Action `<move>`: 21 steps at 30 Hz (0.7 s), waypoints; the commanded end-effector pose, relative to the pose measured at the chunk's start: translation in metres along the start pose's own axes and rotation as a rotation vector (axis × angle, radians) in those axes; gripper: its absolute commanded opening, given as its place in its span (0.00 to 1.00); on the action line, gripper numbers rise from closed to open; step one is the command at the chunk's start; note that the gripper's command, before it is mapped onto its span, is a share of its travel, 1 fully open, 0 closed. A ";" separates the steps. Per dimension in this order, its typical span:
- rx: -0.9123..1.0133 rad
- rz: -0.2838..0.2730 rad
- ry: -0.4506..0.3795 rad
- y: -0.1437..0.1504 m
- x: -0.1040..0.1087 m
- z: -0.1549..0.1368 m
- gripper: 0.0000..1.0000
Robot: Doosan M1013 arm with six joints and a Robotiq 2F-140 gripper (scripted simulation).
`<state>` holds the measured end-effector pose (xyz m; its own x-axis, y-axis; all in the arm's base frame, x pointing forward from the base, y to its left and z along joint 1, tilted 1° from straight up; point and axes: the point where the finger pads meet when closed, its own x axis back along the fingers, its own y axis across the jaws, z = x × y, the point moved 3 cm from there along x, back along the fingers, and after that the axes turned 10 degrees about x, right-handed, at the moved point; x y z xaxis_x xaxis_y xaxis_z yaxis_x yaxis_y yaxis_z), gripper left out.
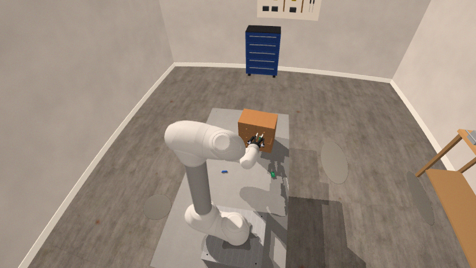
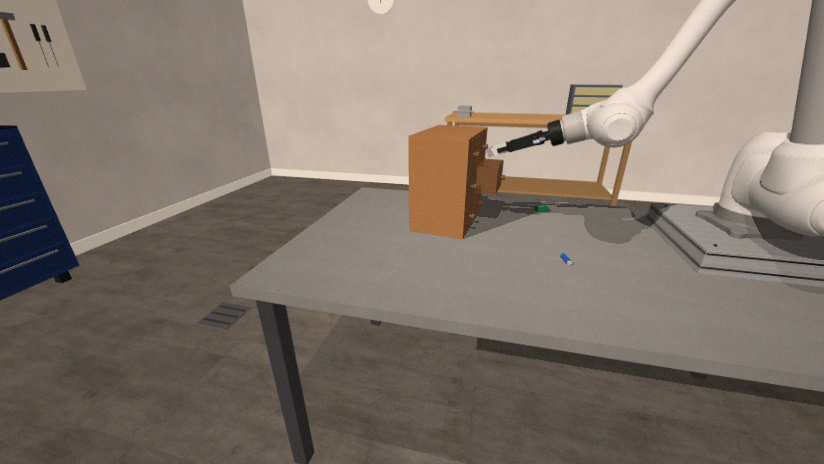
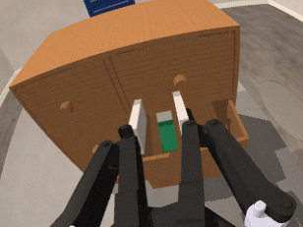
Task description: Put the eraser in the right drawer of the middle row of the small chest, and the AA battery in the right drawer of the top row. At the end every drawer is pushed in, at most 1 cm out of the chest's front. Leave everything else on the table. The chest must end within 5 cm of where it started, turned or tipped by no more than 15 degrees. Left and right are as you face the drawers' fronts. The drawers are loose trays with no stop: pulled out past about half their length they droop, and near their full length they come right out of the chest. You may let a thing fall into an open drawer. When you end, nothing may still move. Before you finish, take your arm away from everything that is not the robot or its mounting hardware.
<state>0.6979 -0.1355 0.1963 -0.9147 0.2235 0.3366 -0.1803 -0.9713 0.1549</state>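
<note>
The small chest (image 1: pixel 257 118) (image 2: pixel 436 184) (image 3: pixel 143 38) stands upright. Its middle-row right drawer (image 2: pixel 491 176) is partly out; the other drawers that show look pushed in. My gripper (image 1: pixel 259 135) (image 2: pixel 493 151) (image 3: pixel 158 106) is open, its fingertips above that drawer and close to the chest's front. The eraser (image 3: pixel 167 134), white with a green sleeve, shows between and below the fingers, inside the drawer's outline and apart from both pads; whether it rests on the drawer's bottom cannot be told. The blue AA battery (image 1: pixel 224 171) (image 2: pixel 565 258) lies on the table.
A green object (image 1: pixel 272 174) (image 2: pixel 541 208) lies on the grey table (image 1: pixel 233 189) (image 2: pixel 369 265), on the open drawer's side. The top right drawer's knob (image 3: pixel 180 80) sticks out just beyond the fingertips. The blue cabinet (image 1: pixel 261 53) stands on the floor behind the table.
</note>
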 end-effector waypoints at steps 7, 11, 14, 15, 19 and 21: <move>0.000 0.000 0.000 0.000 0.000 0.000 1.00; 0.000 0.000 0.000 0.000 0.000 0.000 1.00; 0.000 0.000 0.000 0.000 0.000 0.000 1.00; 0.000 0.000 0.000 0.000 0.000 0.000 1.00; 0.000 0.000 0.000 0.000 0.004 -0.001 1.00; 0.000 0.000 0.000 0.000 0.005 -0.002 1.00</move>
<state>0.6951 -0.1348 0.1965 -0.9147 0.2235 0.3366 -0.1803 -0.9713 0.1549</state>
